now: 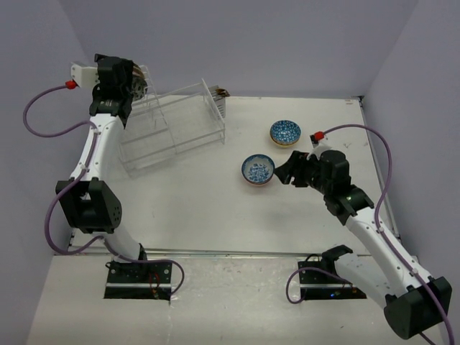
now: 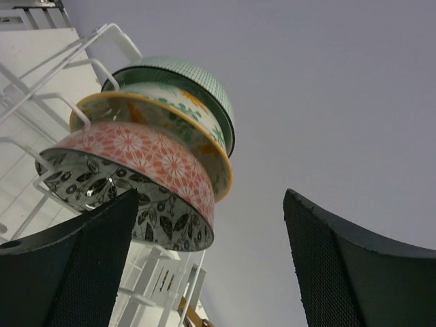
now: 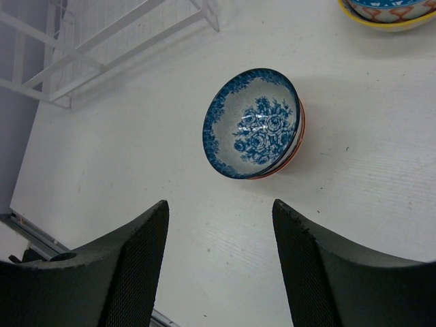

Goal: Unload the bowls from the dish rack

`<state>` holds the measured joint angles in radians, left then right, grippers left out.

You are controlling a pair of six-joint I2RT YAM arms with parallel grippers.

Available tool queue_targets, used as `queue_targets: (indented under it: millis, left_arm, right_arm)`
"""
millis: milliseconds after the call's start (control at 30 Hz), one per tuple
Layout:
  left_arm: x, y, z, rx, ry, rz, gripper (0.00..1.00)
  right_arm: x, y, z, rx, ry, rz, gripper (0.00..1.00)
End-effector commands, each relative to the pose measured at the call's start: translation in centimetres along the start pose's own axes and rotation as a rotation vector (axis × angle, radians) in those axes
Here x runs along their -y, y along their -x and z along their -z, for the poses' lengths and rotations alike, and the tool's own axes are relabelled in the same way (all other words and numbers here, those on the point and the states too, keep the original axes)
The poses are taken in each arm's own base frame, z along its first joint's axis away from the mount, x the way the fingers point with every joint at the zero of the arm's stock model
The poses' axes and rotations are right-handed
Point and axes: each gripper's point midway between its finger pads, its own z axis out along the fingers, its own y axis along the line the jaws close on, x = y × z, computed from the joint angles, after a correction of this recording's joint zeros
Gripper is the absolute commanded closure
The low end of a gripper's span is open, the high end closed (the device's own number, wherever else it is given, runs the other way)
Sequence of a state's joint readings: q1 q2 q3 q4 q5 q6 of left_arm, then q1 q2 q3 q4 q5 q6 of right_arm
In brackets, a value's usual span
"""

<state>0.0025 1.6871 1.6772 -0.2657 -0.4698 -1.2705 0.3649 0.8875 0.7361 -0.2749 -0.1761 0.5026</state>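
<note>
From above, the left gripper (image 1: 133,80) hangs at the 10 o'clock end of the dish rack (image 1: 176,122), and the right gripper (image 1: 285,172) sits at 3 o'clock of a blue floral bowl (image 1: 257,170) on the table (image 1: 201,208). In the left wrist view the jaws are spread with nothing between them. Three nested bowls (image 2: 160,136) lean in the rack at 11 o'clock, and an off-centre close could pinch only the black-and-white bowl (image 2: 116,197) and drag its neighbours out. In the right wrist view the jaws are apart and empty. At 12 o'clock the blue floral bowl seems to rest tilted on an orange-rimmed bowl (image 3: 297,139), so a nudge could slide it off.
</note>
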Motion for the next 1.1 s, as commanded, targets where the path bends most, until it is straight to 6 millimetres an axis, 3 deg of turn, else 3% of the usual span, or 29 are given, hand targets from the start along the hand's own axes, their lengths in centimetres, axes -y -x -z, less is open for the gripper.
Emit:
queue_targets:
  millis: [0,233,267,400,567,633,800,967,1067]
  left_arm:
    - [1.2,2.1,-1.1,0.057,-0.032,0.060,0.19]
    - [1.3,2.3,-2.2,0.074,-0.054,0.054,0.34]
    - [1.4,2.3,-2.3,0.075,-0.058,0.053,0.41]
    - [0.7,1.7,-2.7,0.069,-0.044,0.048,0.51]
    - [-0.5,0.4,-3.4,0.033,-0.021,0.070,0.53]
    - [-1.0,-0.1,-3.7,0.021,-0.014,0.080,0.63]
    - [-1.1,-0.3,-3.4,0.009,-0.018,0.104,1.00]
    - [-0.8,0.3,-2.8,0.020,-0.037,0.119,1.00]
    - [0.5,0.4,-2.3,0.006,-0.085,0.134,1.00]
  right_arm:
    - [-0.7,1.1,0.3,0.047,0.038,0.035,0.36]
    - [-0.5,1.3,0.7,0.068,0.030,0.038,0.36]
    - [-0.5,1.3,0.7,0.069,0.031,0.038,0.36]
    - [-0.5,1.5,1.2,0.090,0.032,0.044,0.36]
    - [-0.4,1.5,1.3,0.101,0.027,0.043,0.36]
    - [-0.3,1.5,1.4,0.105,0.023,0.040,0.36]
    - [-0.4,1.7,1.5,0.111,0.028,0.042,0.36]
    - [-0.4,1.5,1.5,0.107,0.031,0.042,0.36]
    - [-0.4,1.5,1.4,0.105,0.035,0.042,0.36]
